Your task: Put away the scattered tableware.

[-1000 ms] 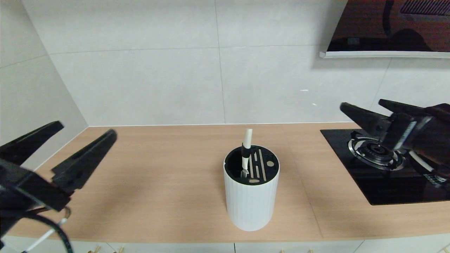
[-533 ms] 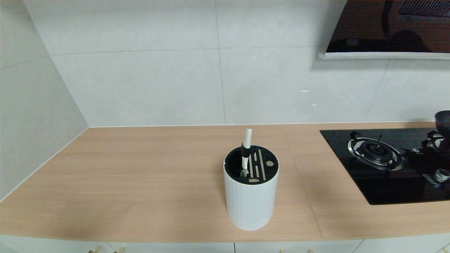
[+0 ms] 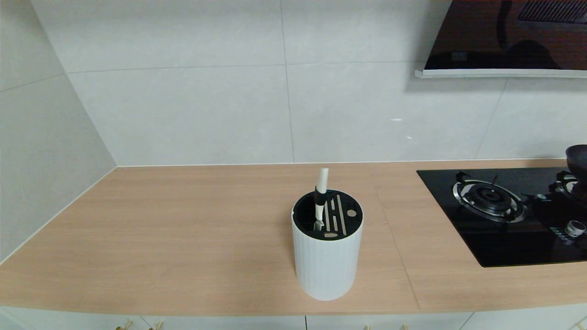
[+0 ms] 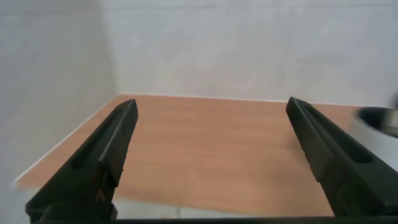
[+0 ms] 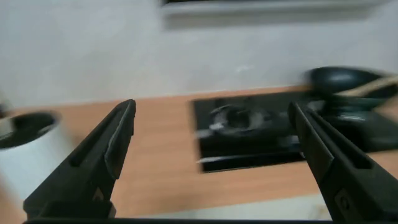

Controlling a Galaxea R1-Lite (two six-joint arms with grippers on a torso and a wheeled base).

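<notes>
A white ribbed utensil holder (image 3: 327, 256) with a black slotted top stands near the front edge of the wooden counter (image 3: 183, 229). One utensil with a white and black handle (image 3: 321, 192) stands upright in a slot of it. My left gripper (image 4: 211, 112) is open with nothing between its fingers, pulled back off the counter's front left. My right gripper (image 5: 211, 115) is open and empty too, held back in front of the counter, with the holder (image 5: 28, 152) to one side and the stove (image 5: 261, 134) ahead.
A black glass gas stove (image 3: 504, 215) with burners fills the counter's right end, and a dark pot (image 3: 578, 158) sits at its far right. A range hood (image 3: 504, 41) hangs above. Tiled walls close the back and left.
Both arms have drawn back out of the head view; a second ago the left gripper stood at the left edge and the right gripper over the stove. The holder and utensil have not moved.
</notes>
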